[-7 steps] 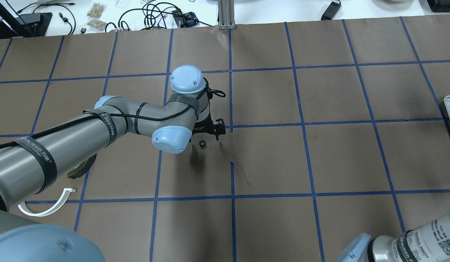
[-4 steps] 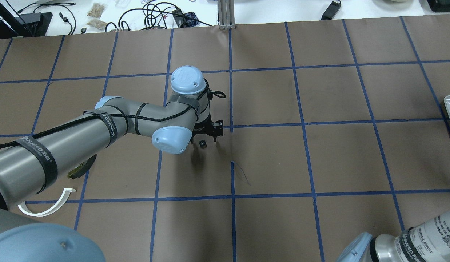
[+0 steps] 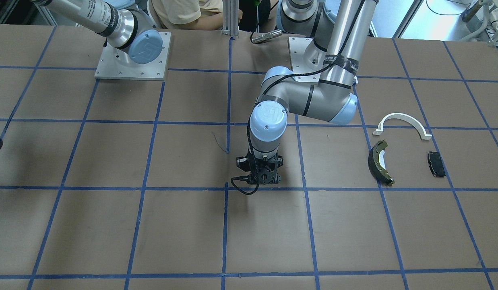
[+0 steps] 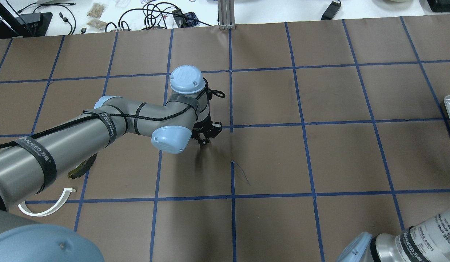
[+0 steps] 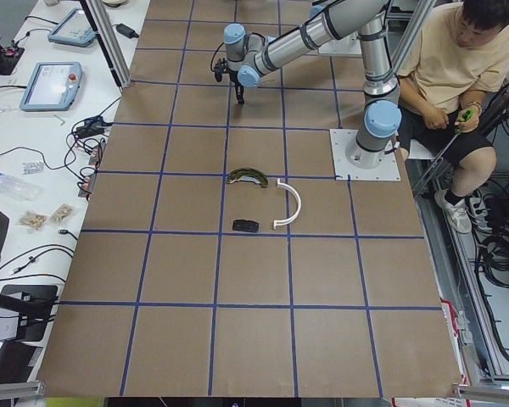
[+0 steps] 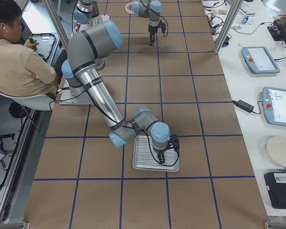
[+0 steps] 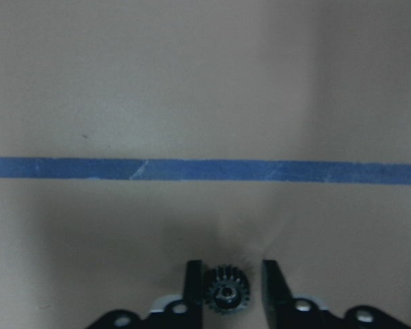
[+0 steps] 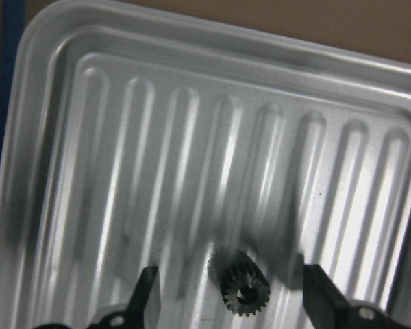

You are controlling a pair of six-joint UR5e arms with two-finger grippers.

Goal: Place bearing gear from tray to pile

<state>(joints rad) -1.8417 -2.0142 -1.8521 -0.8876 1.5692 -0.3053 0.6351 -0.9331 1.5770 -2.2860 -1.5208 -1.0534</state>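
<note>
Dark toothed gear (image 7: 226, 293), perhaps steel, between fingers (image 7: 193, 284)

A dark brake shoe (image 5: 247, 176), a white arch (image 5: 293, 203) and a black pad (image 5: 245, 225) lie close together.

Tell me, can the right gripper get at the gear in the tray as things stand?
Probably yes. The right gripper hangs open over the gear, a finger on either side, and nothing else shows on the tray around it.
</note>
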